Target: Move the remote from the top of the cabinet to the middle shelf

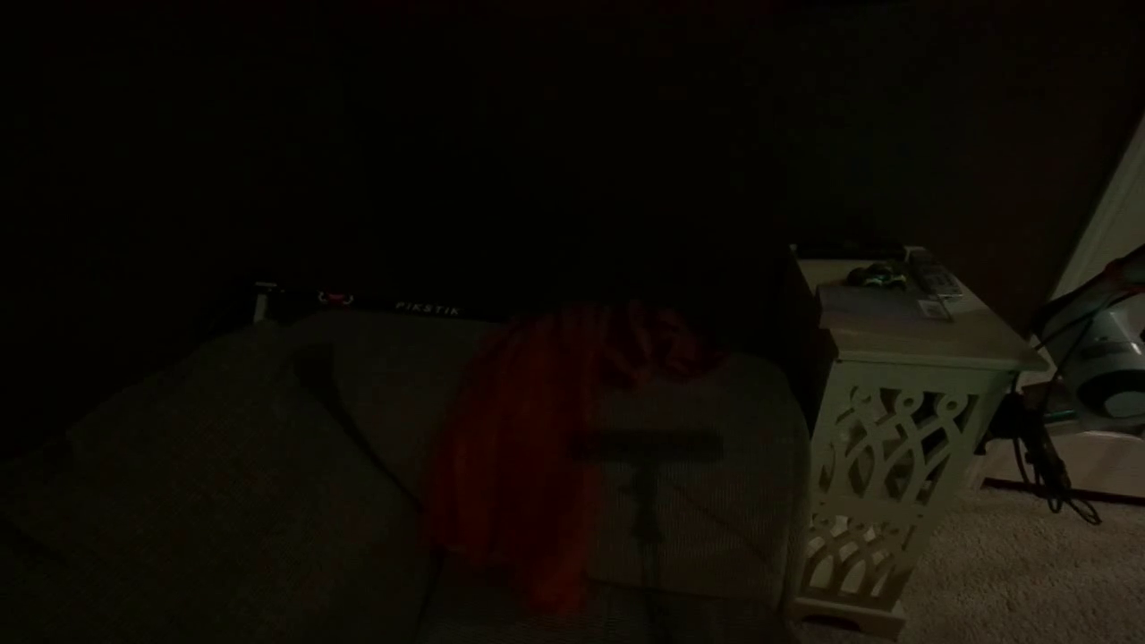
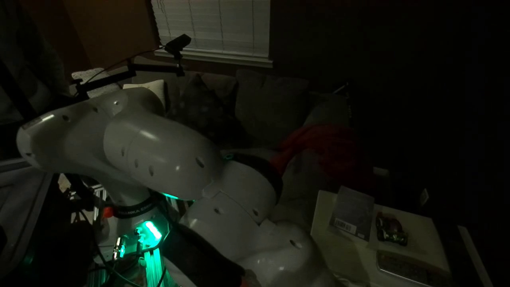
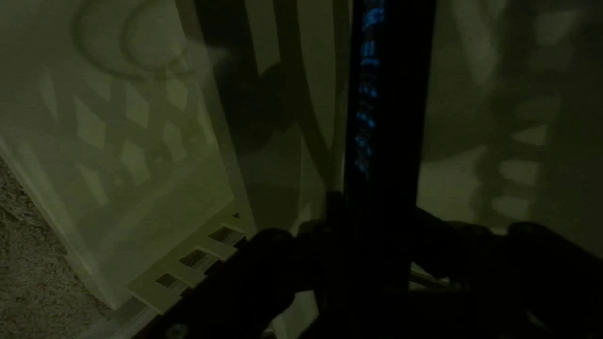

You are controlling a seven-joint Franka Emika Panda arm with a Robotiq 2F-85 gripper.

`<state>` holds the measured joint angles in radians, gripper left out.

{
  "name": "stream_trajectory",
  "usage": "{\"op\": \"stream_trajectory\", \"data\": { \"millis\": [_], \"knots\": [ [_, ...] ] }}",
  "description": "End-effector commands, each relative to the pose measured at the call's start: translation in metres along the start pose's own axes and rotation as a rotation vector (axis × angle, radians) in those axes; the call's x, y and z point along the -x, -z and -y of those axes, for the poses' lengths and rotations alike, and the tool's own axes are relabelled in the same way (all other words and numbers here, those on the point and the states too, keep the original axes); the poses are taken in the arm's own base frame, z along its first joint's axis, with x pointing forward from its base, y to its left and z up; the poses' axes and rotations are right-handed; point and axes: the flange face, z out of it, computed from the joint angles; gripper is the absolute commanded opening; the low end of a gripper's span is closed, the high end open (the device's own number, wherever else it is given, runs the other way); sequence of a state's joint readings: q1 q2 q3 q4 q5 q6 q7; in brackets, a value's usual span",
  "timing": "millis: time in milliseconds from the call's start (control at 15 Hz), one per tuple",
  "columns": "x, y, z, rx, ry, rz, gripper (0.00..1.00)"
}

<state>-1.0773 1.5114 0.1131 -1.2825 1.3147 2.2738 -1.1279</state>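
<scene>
The white cabinet (image 1: 921, 344) with lattice side panels stands at the right in an exterior view; its top (image 2: 338, 255) also shows in an exterior view. In the wrist view, my gripper (image 3: 375, 216) is shut on a dark bar-shaped remote (image 3: 393, 108) with blue markings. The remote points up the picture, away from the jaws. Around it are the pale panels of the cabinet (image 3: 155, 197), with lattice-shaped light and shadow on them. The jaws are very dark, so the exact contact is hard to see. The held remote cannot be made out in the exterior views.
On the cabinet top lie a flat case (image 2: 352, 213), a toy car (image 2: 390, 229) and a flat grey device (image 2: 402, 267). A sofa (image 1: 698, 519) with a red cloth (image 1: 528, 465) stands beside the cabinet. The arm (image 2: 171, 155) reaches towards the cabinet's open side. Cables (image 1: 1055, 483) hang there above carpet.
</scene>
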Motion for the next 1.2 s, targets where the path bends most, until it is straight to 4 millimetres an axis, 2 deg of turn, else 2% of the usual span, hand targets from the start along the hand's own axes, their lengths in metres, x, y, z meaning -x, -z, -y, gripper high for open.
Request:
{"op": "stream_trajectory", "data": {
  "millis": [0,200,267,400,467,733,1133],
  "knots": [
    [0.008,-0.01,0.003,-0.019,-0.037,-0.001,0.07],
    [0.001,-0.006,0.003,0.002,-0.011,-0.001,0.07],
    [0.0,-0.005,0.004,0.008,-0.009,0.0,0.28],
    [-0.001,-0.005,0.004,0.014,-0.005,0.002,0.28],
    [-0.001,-0.005,0.004,0.014,-0.004,0.002,0.07],
    [0.003,-0.011,0.009,-0.057,-0.045,-0.031,0.07],
    [0.014,-0.017,0.013,-0.134,-0.061,0.031,0.07]
  ]
}}
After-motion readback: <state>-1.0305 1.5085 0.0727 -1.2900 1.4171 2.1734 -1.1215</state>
